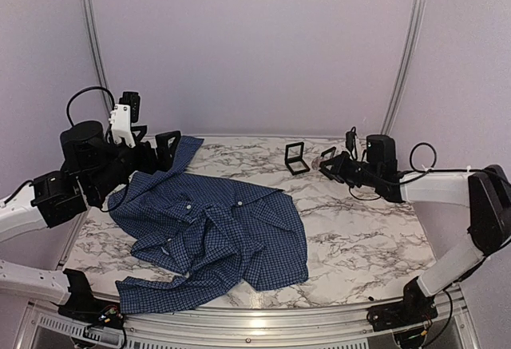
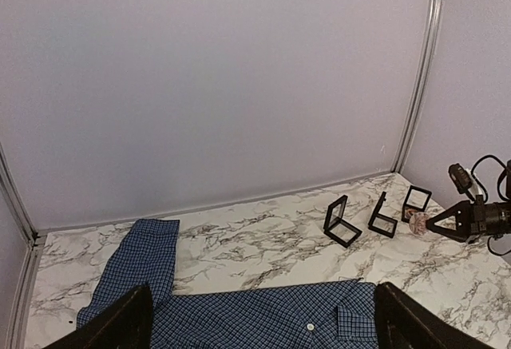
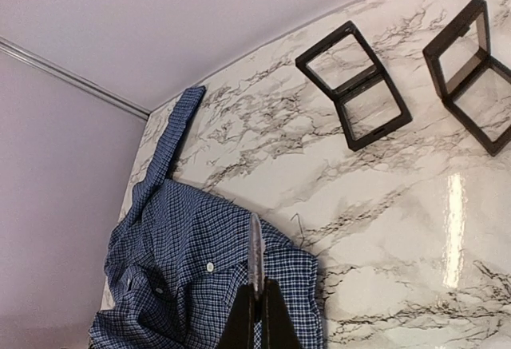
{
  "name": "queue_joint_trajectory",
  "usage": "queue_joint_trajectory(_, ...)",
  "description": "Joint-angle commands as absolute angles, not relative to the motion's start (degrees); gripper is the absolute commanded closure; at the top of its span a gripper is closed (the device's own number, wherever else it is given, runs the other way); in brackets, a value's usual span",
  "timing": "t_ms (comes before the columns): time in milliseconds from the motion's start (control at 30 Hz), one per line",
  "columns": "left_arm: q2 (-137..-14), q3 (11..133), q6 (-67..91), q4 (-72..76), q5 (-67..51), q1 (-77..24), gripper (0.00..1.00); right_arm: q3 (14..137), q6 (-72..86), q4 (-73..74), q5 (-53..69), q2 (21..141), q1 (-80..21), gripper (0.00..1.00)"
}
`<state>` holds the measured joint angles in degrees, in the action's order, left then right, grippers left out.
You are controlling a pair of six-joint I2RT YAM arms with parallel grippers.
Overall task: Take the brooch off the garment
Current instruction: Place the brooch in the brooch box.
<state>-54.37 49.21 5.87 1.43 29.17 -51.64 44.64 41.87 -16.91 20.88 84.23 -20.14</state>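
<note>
Right hand is closed on the brooch near the desk far right corner, beside open frame boxes. Left hand is spread wide over the garment.

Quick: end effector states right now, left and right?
Left end effector: open, empty.
Right end effector: closed, holding the brooch.

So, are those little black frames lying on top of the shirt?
No, all three black frames sit on the bare marble table, clear of the shirt.
</note>
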Motion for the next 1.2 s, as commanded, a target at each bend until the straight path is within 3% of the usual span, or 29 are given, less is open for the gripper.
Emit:
queue_joint_trajectory(0, -53.12, 48.08, 10.41, -1.87, 22.55, -49.21, 0.01, 44.81, 39.77, -19.38, 23.75, 87.6, -14.74, 1.0)
queue_joint_trajectory(533, -54.64, 49.67, 12.09, -3.85, 17.45, -46.69, 0.01, 55.38, 36.83, -22.58, 33.79, 107.27, -2.12, 1.0)
queue_joint_trajectory(1167, -57.8, 51.9, 11.88, -4.61, 15.38, -46.41, 0.01, 68.34, 36.03, -17.91, 32.84, 119.39, -1.64, 1.0)
